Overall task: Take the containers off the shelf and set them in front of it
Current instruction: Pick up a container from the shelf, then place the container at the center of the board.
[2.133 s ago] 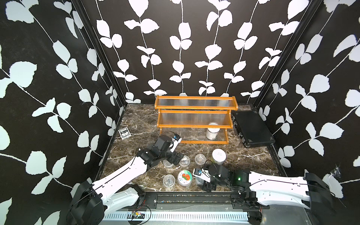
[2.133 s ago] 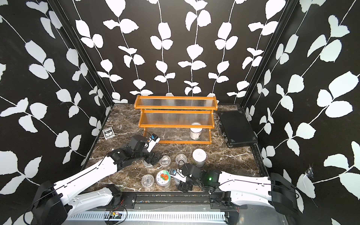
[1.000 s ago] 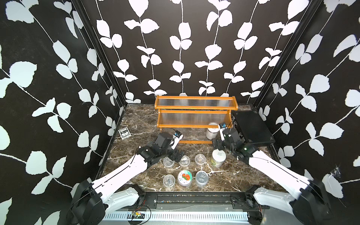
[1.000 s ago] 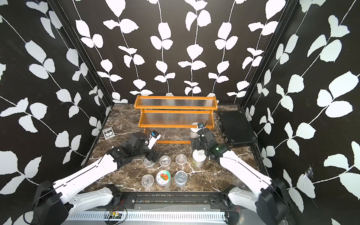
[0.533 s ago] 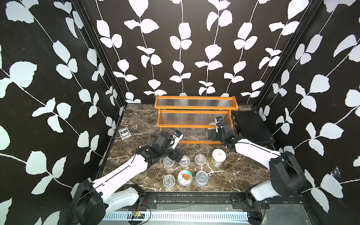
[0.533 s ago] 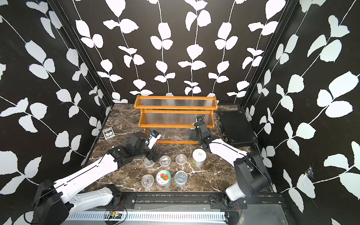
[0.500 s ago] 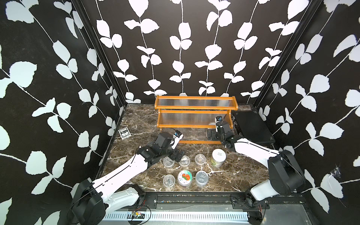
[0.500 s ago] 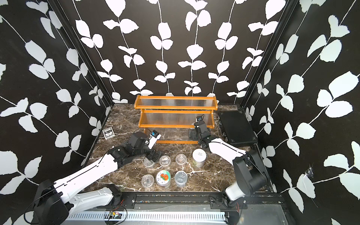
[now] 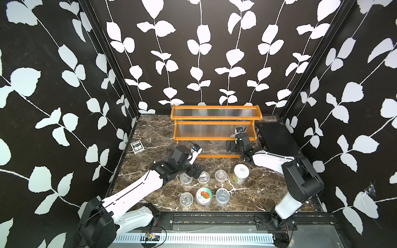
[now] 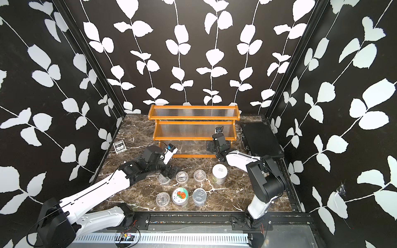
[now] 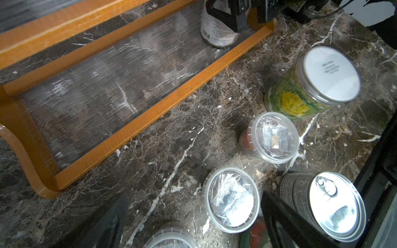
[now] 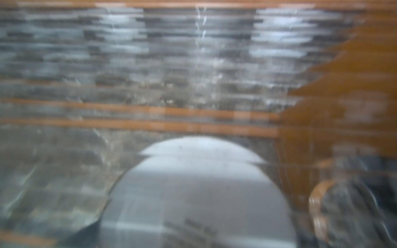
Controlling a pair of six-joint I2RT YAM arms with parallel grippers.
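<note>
Containers in front of the shelf (image 9: 214, 117), on the marble tabletop (image 9: 150, 137): seven, all upright.

Nearest row held three: one clear lidded cup (image 9: 186, 198), one orange-print jar (image 9: 203, 195) with a white lid, and one pull-tab tin can (image 9: 222, 195). The row behind held four: three more clear cups, then a yellow-green jar (image 9: 241, 173) with a white lid at the right end. Table totals were four cups, two jars and one can.

Over the left end of the rear row hung the left gripper (image 9: 192, 170), jaws spread wide, holding nothing.

Behind stood the three-tier wooden shelf with one container on it, the shelf jar (image 11: 217, 28), at the right end of the bottom tier. At that jar was the right gripper (image 9: 235, 144), jaws wide apart. Whether a finger touched the jar could not be told.

Views compared:
- Both top views hid the shelf jar behind the right gripper.
- Left wrist view showed its printed label and barcode, with one black finger across its near face. It also showed the can's pull tab and the yellow-green label.
- Right wrist view was blurred, showing only a white lid close below and ribbed panels beyond.
- The orange print read clearly only from the top views.

Farthest items were one card box (image 9: 137, 147) left of the shelf and one flat black case (image 9: 275, 137) just beside its right end.
</note>
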